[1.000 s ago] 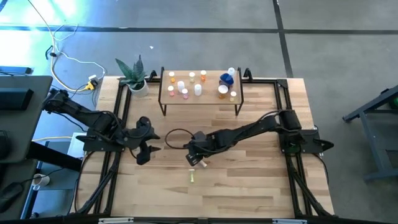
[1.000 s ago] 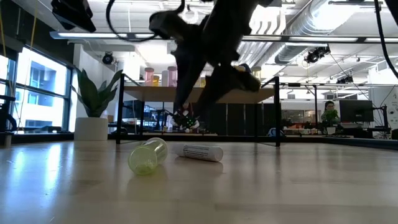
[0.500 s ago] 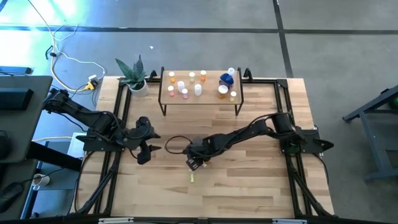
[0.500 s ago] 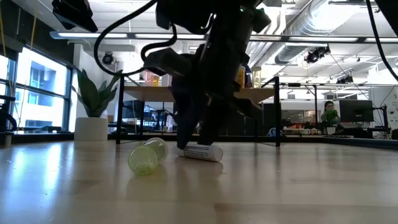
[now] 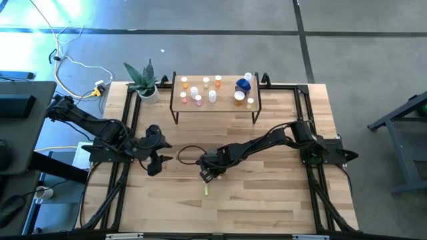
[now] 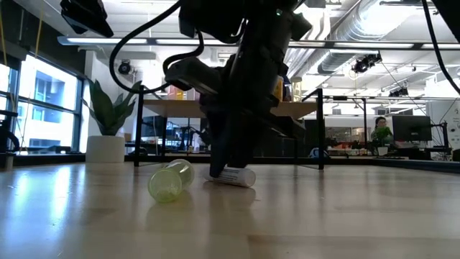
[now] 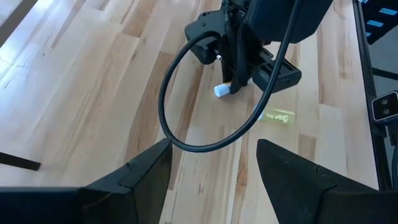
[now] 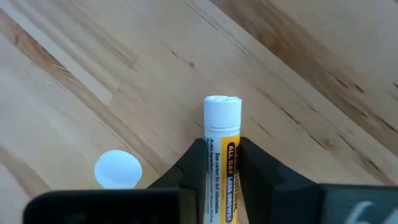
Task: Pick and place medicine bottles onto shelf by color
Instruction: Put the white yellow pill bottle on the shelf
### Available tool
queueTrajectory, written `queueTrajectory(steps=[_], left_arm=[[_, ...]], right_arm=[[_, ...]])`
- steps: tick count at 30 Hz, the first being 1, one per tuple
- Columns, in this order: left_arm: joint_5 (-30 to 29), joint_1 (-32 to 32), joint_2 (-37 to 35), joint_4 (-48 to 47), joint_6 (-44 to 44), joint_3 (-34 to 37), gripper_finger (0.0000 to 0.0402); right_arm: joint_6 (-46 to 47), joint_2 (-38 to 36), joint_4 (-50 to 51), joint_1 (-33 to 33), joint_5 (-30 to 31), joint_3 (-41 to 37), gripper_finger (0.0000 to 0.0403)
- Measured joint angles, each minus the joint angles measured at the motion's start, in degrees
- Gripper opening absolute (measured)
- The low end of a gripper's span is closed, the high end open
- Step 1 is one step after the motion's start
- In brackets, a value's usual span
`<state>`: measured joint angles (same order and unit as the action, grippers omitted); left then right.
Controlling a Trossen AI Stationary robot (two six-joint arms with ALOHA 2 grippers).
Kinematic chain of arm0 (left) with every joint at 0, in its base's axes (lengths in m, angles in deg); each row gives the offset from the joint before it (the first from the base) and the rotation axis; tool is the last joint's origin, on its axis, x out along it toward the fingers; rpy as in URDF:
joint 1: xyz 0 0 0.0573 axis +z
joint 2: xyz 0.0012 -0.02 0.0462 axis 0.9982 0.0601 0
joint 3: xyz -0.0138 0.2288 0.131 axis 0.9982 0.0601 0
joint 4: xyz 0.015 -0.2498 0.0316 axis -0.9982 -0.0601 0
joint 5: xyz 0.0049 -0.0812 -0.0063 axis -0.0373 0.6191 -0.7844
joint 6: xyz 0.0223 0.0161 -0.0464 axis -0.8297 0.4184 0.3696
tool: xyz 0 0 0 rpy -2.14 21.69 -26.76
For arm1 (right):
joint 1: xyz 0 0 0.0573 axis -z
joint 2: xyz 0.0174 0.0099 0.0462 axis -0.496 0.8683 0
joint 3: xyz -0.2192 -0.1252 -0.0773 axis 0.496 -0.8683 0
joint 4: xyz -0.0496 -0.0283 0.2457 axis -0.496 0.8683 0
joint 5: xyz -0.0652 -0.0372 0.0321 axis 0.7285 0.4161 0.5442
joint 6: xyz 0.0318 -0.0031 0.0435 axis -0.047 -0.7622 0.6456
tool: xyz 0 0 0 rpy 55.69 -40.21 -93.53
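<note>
Item: right claw (image 6: pixel 228 171), lowered to the counter (image 5: pixel 267 193) well in front of the shelf (image 5: pixel 215 105). We see its fingers (image 8: pixel 258 168) closed on a lying white tube-like bottle with a yellow label (image 8: pixel 221 162), white cap poking out.

Item: yellow-green bottle (image 6: pixel 170 180), on its side just beside that claw, on the side away from the shelf.

Item: shelf, carrying upright bottles (image 5: pixel 200 90); colours look white, pink, orange and blue, though they are tiny.

Item: left claw (image 5: pixel 157 159), fingers spread, holding nothing, hovering left of the shelf's front.
</note>
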<state>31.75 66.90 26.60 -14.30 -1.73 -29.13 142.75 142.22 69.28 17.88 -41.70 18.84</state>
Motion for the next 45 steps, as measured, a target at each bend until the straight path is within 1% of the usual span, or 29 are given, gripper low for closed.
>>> queueTrajectory(steps=[3,7,11,13,17,22,26,30,34,38,42,45], left_arm=[[0.2,0.0,0.0,-0.1,0.0,0.0,0.0225],[3.7,0.0,0.0,-0.1,0.1,0.0,0.0225],[5.2,0.0,0.0,0.0,0.2,0.0,0.0225],[5.1,0.0,0.0,0.0,0.9,0.0,0.0225],[4.3,0.0,0.0,0.4,1.5,0.0,0.0225],[3.7,0.0,0.0,4.6,1.5,-0.1,0.0225],[-0.1,0.1,0.2,8.0,1.5,-0.1,0.0225],[-4.3,0.2,0.2,10.6,-0.6,-0.1,0.0225],[-10.0,0.2,0.3,12.7,-1.9,-0.1,0.0225],[-17.9,0.2,0.3,15.1,-3.3,-0.1,0.0225],[-25.9,1.0,0.3,18.7,-5.6,-0.1,0.0225],[-28.6,3.0,0.3,21.3,-8.9,-0.1,0.0225]], right_arm=[[0.1,-0.1,-0.3,-0.2,0.0,0.0,0.0043],[1.6,-0.9,-1.0,-1.0,0.9,-0.1,0.0047],[4.0,-4.5,-4.0,-2.2,3.7,-0.2,0.0049],[5.3,-6.4,-5.7,-2.9,6.9,-0.2,0.0049],[6.2,-10.4,-8.6,-4.3,15.9,-0.2,0.0049],[3.7,-13.4,-10.3,-4.9,24.5,-0.1,0.0049],[-0.8,-15.2,-14.1,-4.6,31.2,-0.1,0.0049],[-8.2,-16.4,-18.9,-3.9,36.7,-0.1,0.0049],[-16.7,-18.0,-24.9,-2.5,41.5,-0.1,0.0049],[-25.0,-18.5,-31.5,-0.4,42.7,-0.1,0.0049],[-31.1,-18.6,-39.3,1.4,41.9,-0.1,0.0049],[-35.0,-18.6,-42.7,2.2,41.3,-0.1,0.0052]])
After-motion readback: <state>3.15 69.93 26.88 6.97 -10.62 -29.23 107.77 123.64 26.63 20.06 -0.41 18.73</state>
